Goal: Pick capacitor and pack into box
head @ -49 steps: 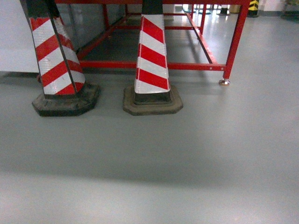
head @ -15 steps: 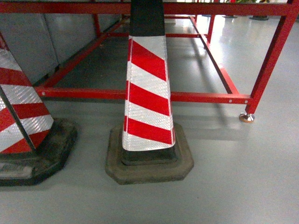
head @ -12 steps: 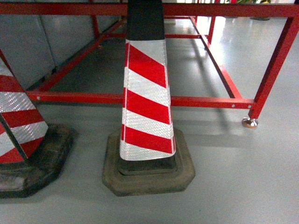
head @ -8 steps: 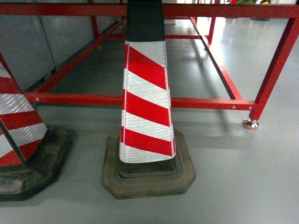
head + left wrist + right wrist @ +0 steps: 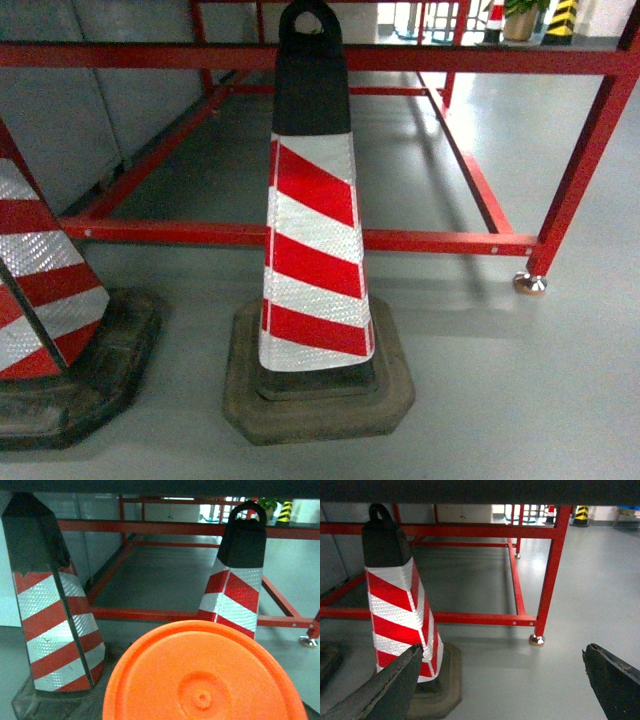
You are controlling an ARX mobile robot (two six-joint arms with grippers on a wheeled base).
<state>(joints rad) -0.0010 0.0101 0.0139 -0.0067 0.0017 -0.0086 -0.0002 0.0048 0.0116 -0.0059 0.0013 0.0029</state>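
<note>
Two dark grey, matte, tapered fingers (image 5: 385, 690) of the right gripper (image 5: 500, 685) are seen at the lower corners of the right wrist frame. A dark band is seen across the top edge.

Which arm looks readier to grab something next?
Right, probably: the right gripper hangs open and empty, while an orange disc blocks the left wrist view. Nothing to pick shows yet.

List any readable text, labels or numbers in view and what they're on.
None readable.
Cones: red and white stripes only, no lettering.
Orange disc: plain, no marking.
Red frame: no label.
Yellow and black post far back: stripes only, too small for any text.
</note>
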